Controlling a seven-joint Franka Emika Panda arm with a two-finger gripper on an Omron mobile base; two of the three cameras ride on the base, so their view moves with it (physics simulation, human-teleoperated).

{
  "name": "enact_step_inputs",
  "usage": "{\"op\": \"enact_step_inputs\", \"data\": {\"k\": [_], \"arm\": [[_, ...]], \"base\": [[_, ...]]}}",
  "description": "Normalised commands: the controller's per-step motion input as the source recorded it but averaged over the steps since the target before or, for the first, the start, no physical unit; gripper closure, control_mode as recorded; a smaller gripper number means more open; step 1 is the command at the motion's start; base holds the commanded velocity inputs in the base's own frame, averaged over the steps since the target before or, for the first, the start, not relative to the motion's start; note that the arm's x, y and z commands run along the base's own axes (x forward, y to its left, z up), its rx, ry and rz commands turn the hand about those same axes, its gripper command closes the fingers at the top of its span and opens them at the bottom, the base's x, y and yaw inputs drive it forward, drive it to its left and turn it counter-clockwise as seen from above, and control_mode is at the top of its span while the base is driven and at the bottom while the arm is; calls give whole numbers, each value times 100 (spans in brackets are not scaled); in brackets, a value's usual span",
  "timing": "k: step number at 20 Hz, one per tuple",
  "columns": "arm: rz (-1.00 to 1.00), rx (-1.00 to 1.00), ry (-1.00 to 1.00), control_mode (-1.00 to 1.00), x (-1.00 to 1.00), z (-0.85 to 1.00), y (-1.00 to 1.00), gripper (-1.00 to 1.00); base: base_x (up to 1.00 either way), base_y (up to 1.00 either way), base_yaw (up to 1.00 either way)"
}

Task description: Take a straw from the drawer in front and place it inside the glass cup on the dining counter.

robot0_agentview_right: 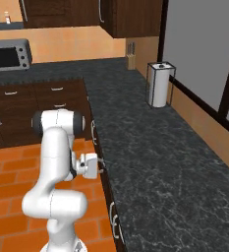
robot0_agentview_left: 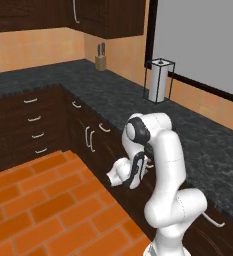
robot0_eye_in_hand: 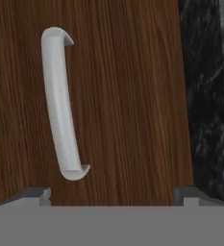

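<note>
Clearly the opening step is in hand: reaching for the drawer [robot0_eye_in_hand: 123, 105], whose dark wood front lies shut just under the black speckled bench [robot0_agentview_right: 150, 162]. The gripper [robot0_eye_in_hand: 111, 194] faces that front squarely, fingertips [robot0_eye_in_hand: 36, 194] spread wide with nothing between them. The curved silver-white handle [robot0_eye_in_hand: 60, 103] lies ahead and off toward one fingertip, apart from both. Next, I judge, the gripper must centre on the handle, advance until the fingertips straddle it, close, then pull outward.
</note>
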Motion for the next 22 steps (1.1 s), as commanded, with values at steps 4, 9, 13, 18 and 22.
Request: {"op": "enact_step_inputs", "data": {"k": [4, 9, 13, 18, 22], "arm": [[0, 0, 0, -100, 34, -11, -8, -100], [0, 0, 0, -100, 38, -10, -14, -100], [0, 0, 1, -100, 33, -21, -10, -100], [0, 0, 4, -100, 25, -25, -4, -100], [0, 0, 2, -100, 11, -13, -4, 100]], "base": [[0, 0, 0], [0, 0, 0], [0, 0, 0], [0, 0, 0], [0, 0, 0]]}}
